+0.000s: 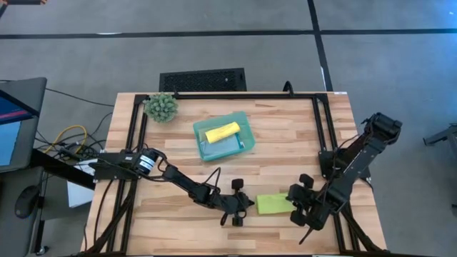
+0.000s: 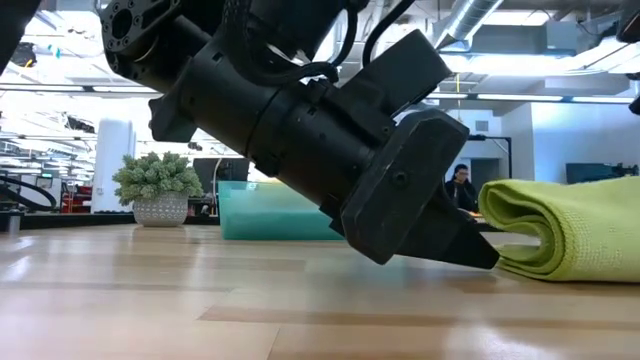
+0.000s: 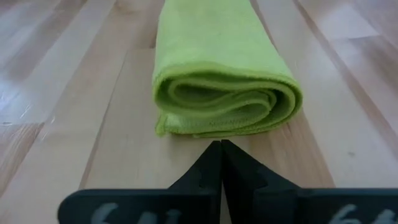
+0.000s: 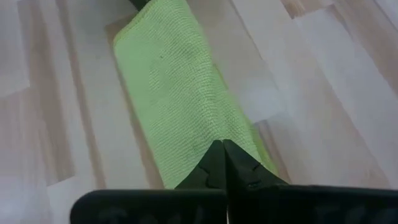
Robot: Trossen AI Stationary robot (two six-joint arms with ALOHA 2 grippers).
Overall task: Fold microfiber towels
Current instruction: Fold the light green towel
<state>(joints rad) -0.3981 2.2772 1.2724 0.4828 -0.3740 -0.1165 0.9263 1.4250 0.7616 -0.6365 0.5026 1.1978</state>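
Lime towel (image 1: 272, 204) sits folded between our grippers, left (image 1: 245, 205) at 9, right (image 1: 294, 207) at 3, jaws pinched shut, empty; we'd press the crease flat.

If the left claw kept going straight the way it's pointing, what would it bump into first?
Most likely the lime towel: the shut left gripper points at its folded end, just short of it.

lime green towel (image 1: 273, 204), yellow towel (image 1: 223, 131) in a teal tray (image 1: 246, 126), pale wood bench (image 1: 285, 150), black arms, green plant ball (image 1: 161, 106)
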